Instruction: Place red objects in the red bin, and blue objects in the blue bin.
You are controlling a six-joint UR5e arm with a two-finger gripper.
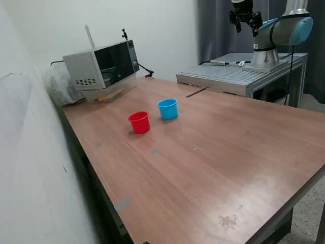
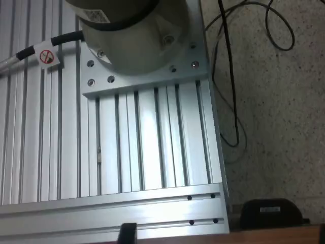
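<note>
A: Progress?
B: Can't judge. Bench (image 1: pixel 213 152) carries red cup (image 1: pixel 139 122) just beside sky-blue cup (image 1: pixel 167 109); no cubes visible, cup insides hidden.
A: Hand?
B: My hand (image 1: pixel 246 18) is high over the aluminium base (image 1: pixel 228 76), well apart; wide open, nothing seen held.

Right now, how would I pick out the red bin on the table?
Start at the grey microwave-like box at the wooden table's far corner. Two small cups stand in front of it, close together but apart. The red bin is the bright red one, at the exterior view's left of the sky-blue cup.
</note>
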